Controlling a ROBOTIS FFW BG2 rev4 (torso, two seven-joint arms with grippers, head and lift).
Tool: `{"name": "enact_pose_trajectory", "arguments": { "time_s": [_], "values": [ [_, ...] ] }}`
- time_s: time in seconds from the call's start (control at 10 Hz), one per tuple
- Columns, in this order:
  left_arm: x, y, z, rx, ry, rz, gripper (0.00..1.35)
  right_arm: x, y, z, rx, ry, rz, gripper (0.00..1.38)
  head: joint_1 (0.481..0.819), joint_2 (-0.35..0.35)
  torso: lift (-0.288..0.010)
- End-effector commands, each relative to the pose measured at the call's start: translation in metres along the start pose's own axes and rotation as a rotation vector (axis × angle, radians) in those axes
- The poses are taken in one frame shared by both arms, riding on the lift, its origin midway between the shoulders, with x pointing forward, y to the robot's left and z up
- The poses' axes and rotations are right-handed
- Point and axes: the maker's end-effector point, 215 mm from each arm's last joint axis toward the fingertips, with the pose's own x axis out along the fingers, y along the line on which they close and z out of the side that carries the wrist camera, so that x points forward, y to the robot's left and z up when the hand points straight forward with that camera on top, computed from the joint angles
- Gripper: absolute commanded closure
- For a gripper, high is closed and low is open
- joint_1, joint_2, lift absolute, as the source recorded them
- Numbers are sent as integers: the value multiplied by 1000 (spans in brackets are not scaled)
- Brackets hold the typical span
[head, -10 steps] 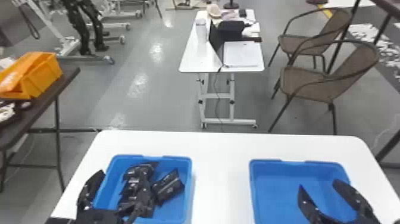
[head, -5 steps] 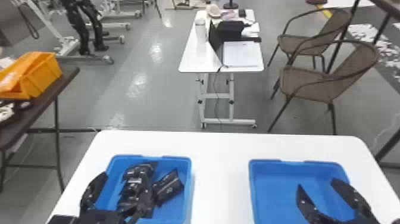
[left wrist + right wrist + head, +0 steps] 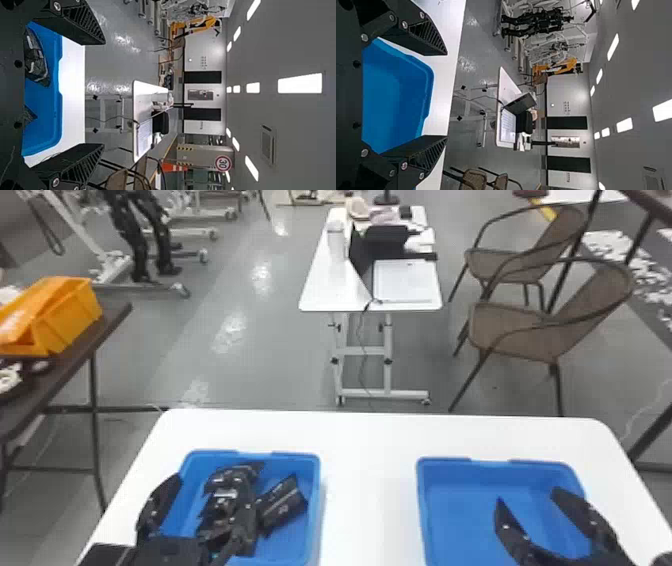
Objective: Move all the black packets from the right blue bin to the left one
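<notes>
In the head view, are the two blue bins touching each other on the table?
No, a strip of the white table lies between the left bin and the right bin.

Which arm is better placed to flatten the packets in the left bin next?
Probably left: the left end effector is open at the left bin, near the packets; the right end effector is over the right bin.

Open passage between left bin [image 3: 280, 458] and right bin [image 3: 490, 466]; raised walls [image 3: 313, 505] flank it.
</notes>
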Motion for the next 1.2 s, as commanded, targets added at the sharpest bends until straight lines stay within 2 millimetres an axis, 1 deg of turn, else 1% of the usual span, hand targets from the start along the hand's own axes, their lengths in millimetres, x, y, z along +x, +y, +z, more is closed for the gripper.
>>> {"name": "enact_pose_trajectory", "arguments": {
  "time_s": [0.0, 0.4, 0.8, 0.9, 1.1],
  "values": [
    [1, -2, 3, 12, -6, -8, 104, 0, 1, 0, 3, -1, 1, 300, 695, 103, 0],
    [3, -2, 5, 30, -1, -22, 102, 0, 0, -1, 8, 0, 1, 300, 695, 100, 0],
    [4, -3, 6, 39, 1, -33, 102, -1, 0, 2, 3, -18, 0, 300, 695, 97, 0],
    [4, -3, 7, 43, -2, -33, 104, -3, 1, 2, 14, -34, -1, 300, 695, 96, 0],
    [4, -2, 7, 40, -4, -23, 101, -12, -9, 1, 11, -44, -55, 300, 695, 94, 0]
  ]
}}
